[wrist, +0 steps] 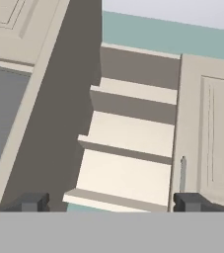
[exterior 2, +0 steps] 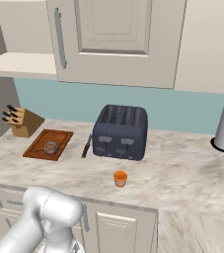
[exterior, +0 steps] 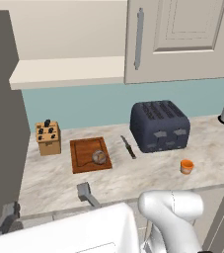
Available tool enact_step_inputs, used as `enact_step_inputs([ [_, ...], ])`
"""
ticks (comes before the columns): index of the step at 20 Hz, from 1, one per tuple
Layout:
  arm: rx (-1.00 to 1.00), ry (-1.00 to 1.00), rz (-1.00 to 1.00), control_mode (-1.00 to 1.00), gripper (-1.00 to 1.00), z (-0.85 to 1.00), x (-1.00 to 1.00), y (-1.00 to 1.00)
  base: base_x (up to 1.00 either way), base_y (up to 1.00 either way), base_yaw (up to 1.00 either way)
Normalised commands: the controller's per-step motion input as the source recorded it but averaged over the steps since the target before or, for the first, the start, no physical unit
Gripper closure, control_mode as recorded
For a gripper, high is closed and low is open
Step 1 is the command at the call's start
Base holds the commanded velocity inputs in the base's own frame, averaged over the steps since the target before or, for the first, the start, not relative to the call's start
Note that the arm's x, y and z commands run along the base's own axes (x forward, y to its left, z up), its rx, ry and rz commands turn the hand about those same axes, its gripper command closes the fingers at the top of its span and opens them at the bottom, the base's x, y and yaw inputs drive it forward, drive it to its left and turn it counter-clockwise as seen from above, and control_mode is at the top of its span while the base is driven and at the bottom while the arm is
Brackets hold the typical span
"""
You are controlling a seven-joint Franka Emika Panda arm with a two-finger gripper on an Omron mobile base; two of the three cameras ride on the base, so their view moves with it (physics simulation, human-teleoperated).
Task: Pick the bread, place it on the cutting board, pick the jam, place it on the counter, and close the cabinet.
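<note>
Cabinet point(exterior: 182, 39): cream, panelled. One door shut, its long silver bar handle point(exterior: 139, 38) vertical. The bay beside it stands open, showing pale flat shelves point(wrist: 128, 133) stacked one above another; a tall unit's dark side wall stands left of the shelves in the hand view.

Counter point(exterior 2: 182, 168): beige marbled stone, long axis along the teal wall.

Toaster point(exterior: 160, 126): dark blue-grey, boxy, slots on top.

Cutting board point(exterior: 90, 154): reddish-brown wood, flat, rectangular, long axis running wall to counter edge. Knife block point(exterior: 48, 138) just to its left, a knife point(exterior: 128, 147) between board and toaster.

Bread point(exterior: 99, 157): small, round, sits on the board's near right part.

Jam point(exterior: 186, 166): small orange cylinder, upright on the counter in front of the toaster, apart from it.

Gripper point(wrist: 111, 201): fingertips point(wrist: 33, 201) spread wide, nothing between them, touching nothing, aimed at the open shelves.
</note>
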Motion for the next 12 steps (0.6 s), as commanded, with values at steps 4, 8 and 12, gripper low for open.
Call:
enact_step_inputs([
  [4, 0.0, 0.04, 0.07, -1.0, -1.0, -0.01, 0.0, 0.27, 0.0, 0.0, 0.0],
  [8, 0.0, 0.04, 0.06, -1.0, -1.0, -0.03, 0.0, 0.28, 0.0, 0.0, 0.0],
  [12, 0.0, 0.01, 0.05, -1.0, -1.0, -0.06, 0.0, 0.21, 0.0, 0.0, 0.0],
])
